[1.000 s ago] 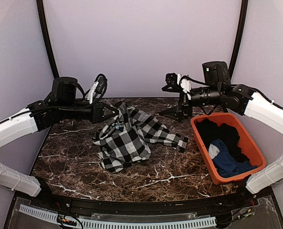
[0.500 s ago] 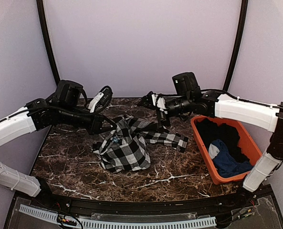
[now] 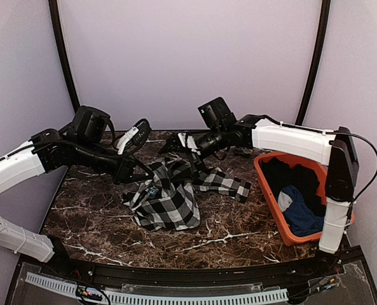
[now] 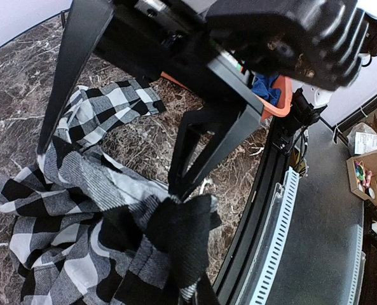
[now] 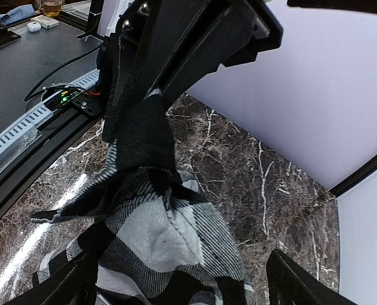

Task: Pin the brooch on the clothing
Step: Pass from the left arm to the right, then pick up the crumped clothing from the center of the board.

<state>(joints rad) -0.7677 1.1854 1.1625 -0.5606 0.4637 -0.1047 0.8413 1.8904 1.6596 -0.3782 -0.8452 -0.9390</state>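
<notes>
We see the checked shirt (image 3: 169, 203) lying bunched on the dark marble table (image 3: 99, 210), left of centre, with one sleeve trailing right toward the orange basket (image 3: 266, 189); the basket holds dark clothes and a blue garment (image 3: 302, 213). The left gripper (image 3: 143, 173) reaches in from the left and has its fingers pressed together on a fold at the shirt's upper left edge; from the right wrist camera we see that fold hanging from its black jaws, raised off the rest of the heap. The right gripper (image 5: 183, 257) stretches across from the right and hovers above the far side of the shirt, just beside the left one; its fingers (image 5: 290, 283) are spread wide and grip nothing, with checked cloth lying between them. On the cloth near the left gripper we notice a small blue spot (image 3: 153, 189), too small for us to say what it is.
</notes>
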